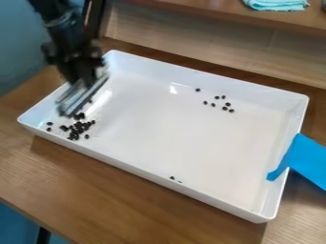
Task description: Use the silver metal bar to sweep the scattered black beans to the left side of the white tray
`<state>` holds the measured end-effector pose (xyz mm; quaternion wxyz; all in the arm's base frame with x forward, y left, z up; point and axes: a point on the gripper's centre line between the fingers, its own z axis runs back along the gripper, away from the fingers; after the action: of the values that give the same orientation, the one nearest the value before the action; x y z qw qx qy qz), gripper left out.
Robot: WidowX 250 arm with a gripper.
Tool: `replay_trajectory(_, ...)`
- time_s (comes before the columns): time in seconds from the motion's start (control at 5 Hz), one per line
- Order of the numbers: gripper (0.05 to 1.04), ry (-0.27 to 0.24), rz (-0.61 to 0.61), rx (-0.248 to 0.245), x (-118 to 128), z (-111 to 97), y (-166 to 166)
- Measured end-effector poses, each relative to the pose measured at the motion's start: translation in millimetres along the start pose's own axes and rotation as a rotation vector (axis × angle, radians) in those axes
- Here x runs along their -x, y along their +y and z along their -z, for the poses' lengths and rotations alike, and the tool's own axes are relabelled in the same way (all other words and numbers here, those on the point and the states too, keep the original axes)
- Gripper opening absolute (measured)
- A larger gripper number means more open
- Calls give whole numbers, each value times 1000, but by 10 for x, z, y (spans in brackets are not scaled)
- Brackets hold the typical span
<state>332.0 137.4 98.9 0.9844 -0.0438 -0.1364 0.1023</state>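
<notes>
The black gripper point(77, 96) hangs over the left end of a white rectangular tray point(149, 169), with long pale-grey strips at its lower end; whether these are held or part of it, I cannot tell. Just below its tip lies a cluster of small black beads point(77, 127) on the tray floor, and the lower end partly covers the beads nearest it. A looser group of black beads point(225, 108) is spread toward the tray's back right. Close to the front wall are a couple of dark bits point(172, 178).
Blue tape point(303, 159) crosses the tray's right wall onto the wooden table point(121, 190). Behind the tray rises a wooden panel with a shelf point(210, 13), on which a folded turquoise cloth point(277, 4) lies. The tray's raised walls surround the beads.
</notes>
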Motion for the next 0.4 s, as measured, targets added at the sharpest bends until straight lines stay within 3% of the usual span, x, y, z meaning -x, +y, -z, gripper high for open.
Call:
replay_trajectory(0.2,348,9,-10,41,-108,-56,-638)
replay_trajectory(0.4,348,-21,-24,42,-199,-66,-1125)
